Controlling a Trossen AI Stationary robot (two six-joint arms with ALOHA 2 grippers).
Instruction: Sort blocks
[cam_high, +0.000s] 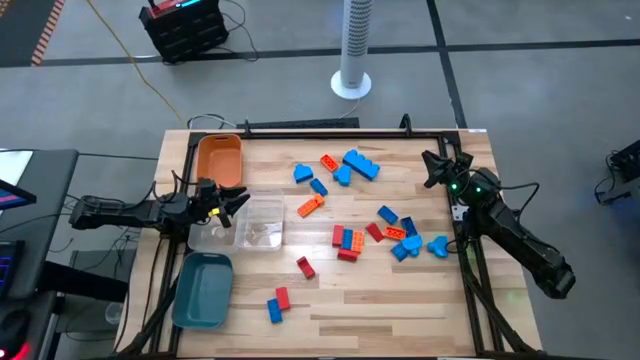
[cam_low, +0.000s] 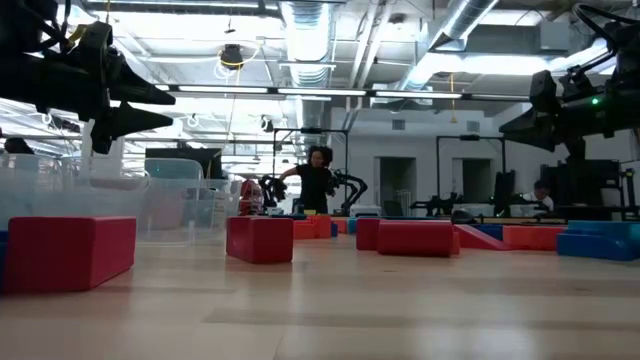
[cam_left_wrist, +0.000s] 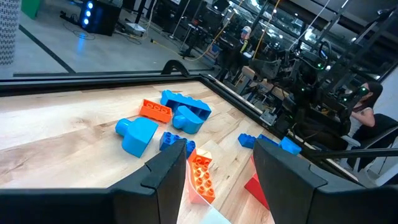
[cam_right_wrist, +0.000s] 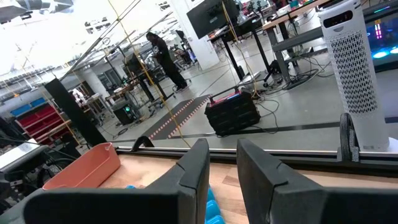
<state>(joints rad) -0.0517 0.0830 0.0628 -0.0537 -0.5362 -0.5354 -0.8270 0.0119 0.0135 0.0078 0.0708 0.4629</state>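
Observation:
Several blue, red and orange studded blocks lie scattered on the wooden table: a blue and orange group (cam_high: 350, 165) toward the far edge, an orange block (cam_high: 311, 206) in the middle, a red and orange group (cam_high: 347, 240), a mixed group (cam_high: 405, 235) at the right, and a red and a blue block (cam_high: 278, 303) near the front. My left gripper (cam_high: 240, 204) hangs open and empty above the clear tray's left end; its wrist view (cam_left_wrist: 217, 177) looks toward the blocks. My right gripper (cam_high: 433, 166) is open and empty at the table's far right (cam_right_wrist: 222, 171).
An orange tray (cam_high: 220, 158), a clear tray (cam_high: 262, 225) and a teal tray (cam_high: 203, 290) stand in a row along the table's left side. A black frame (cam_high: 330, 128) runs along the table's edges. A white tower fan (cam_high: 352, 50) stands beyond the far edge.

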